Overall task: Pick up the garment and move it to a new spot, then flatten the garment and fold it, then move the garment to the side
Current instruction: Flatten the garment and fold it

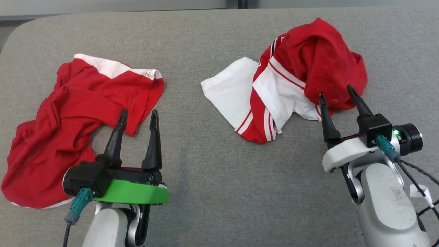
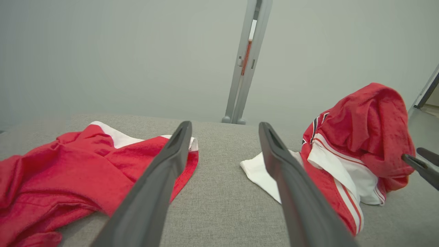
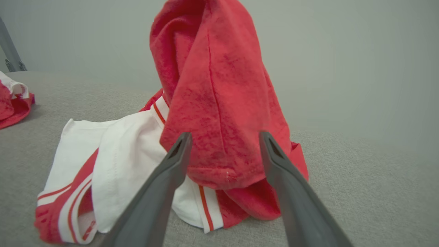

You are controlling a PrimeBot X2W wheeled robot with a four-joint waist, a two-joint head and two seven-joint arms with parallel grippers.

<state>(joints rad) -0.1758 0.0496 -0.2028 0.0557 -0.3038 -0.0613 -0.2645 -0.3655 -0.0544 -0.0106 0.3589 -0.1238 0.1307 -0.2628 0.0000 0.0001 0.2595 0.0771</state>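
A red and white garment lies heaped at the right of the grey surface, its red part bunched up high and a white panel spread to its left. My right gripper stands open at the heap's near edge. In the right wrist view its fingertips flank the lower red fold of the garment without closing on it. My left gripper is open too, over bare grey fabric by the corner of a second red garment with white trim. The left wrist view has both garments beyond the open gripper.
The grey fabric surface stretches between the two garments and toward me. Its far edge runs along the top, with a rounded corner at the far left. A grey metal post stands behind it. The right gripper pokes in at the left wrist view's right edge.
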